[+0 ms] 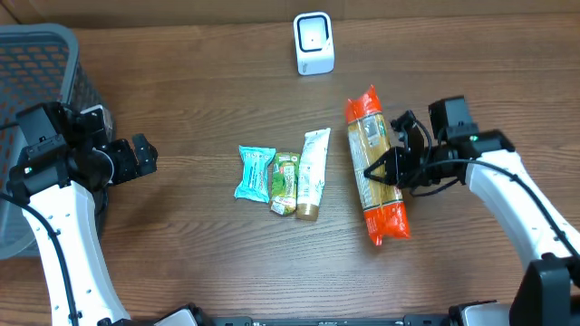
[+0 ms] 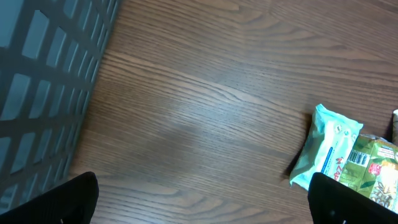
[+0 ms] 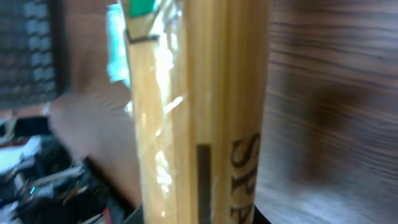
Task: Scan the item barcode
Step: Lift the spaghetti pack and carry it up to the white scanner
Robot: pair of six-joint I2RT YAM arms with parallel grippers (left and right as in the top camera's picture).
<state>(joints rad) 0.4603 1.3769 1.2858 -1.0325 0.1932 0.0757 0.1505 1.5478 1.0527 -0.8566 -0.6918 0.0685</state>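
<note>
Though right hand (image 1: 379, 174) was closed on spaghetti pack (image 1: 370, 136) and held it above table, pack was well apart from white scanner (image 1: 314, 43). Scan not yet done. Left hand (image 1: 145, 156) wide open, empty.

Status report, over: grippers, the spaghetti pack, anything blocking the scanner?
Left gripper open, beside the basket. Right gripper shut on spaghetti pack. Nothing between pack and scanner; small packets lie off to the side.
</note>
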